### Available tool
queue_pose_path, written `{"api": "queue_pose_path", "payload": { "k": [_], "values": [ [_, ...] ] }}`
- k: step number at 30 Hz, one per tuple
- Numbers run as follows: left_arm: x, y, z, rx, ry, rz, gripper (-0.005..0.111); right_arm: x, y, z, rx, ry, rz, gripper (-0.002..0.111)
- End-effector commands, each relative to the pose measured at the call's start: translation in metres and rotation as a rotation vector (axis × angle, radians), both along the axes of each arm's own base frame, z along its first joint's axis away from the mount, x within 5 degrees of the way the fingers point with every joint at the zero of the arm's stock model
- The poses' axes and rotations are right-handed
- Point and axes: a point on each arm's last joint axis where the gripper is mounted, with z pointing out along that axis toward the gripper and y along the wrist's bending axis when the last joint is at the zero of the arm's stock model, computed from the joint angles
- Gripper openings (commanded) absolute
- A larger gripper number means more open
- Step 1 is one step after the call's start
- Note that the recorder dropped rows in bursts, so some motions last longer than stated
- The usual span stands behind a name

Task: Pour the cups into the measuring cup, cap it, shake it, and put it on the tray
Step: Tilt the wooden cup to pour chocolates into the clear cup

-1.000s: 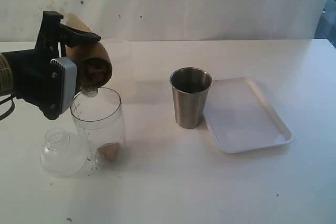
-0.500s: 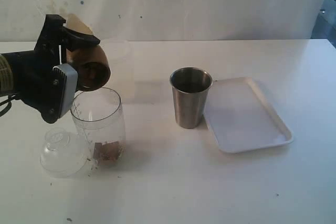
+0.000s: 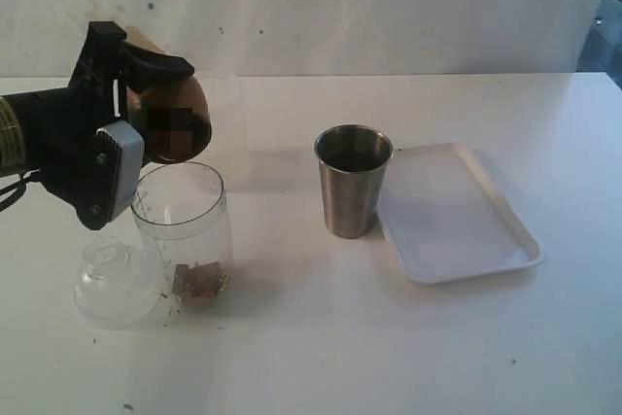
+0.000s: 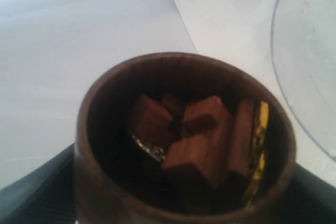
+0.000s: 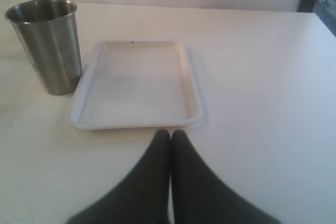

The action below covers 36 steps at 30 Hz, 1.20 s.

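My left gripper (image 3: 139, 114) clamps the wooden cup (image 3: 177, 125), tipped above the measuring cup (image 3: 183, 228); my right gripper (image 5: 170, 139) is closed.

Reads as a robotics lab bench. I work at a plain white table (image 3: 321, 357) backed by a pale wall (image 3: 389, 7) scuffed with dark specks. Test props sit spaced out: steel tumbler (image 3: 353, 187), white tray (image 3: 457, 216), clear measuring cup (image 3: 185, 225), dome lid (image 3: 117, 284). My left pincer (image 3: 146, 114), black with a grey pad, grips a wooden cup (image 3: 180, 119) of brown blocks. Dark crumbs litter the table by the lid.
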Motion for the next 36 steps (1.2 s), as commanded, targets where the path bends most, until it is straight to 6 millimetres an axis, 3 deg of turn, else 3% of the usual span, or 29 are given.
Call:
{"api": "queue_pose_path", "payload": {
  "k": [1,16,31,36],
  "values": [
    [-0.0002,-0.0022,0.0045,-0.034,-0.013,-0.008,0.000,-0.0002,-0.0003,0.0001,-0.009,-0.010,-0.001,0.000],
    [-0.0013,-0.0043,0.0069,0.075,-0.157,-0.079,0.000,-0.0002,-0.0003,0.0001,-0.009,-0.010,-0.001,0.000],
    [-0.0010,-0.0037,0.0062,0.102,-0.171,-0.081,0.000,-0.0002,-0.0003,0.0001,-0.009,-0.010,-0.001,0.000],
    [0.0006,-0.0007,0.0025,0.266,-0.261,-0.098,0.000,-0.0002,-0.0003,0.0001,-0.009,-0.010,-0.001,0.000]
  ]
}}
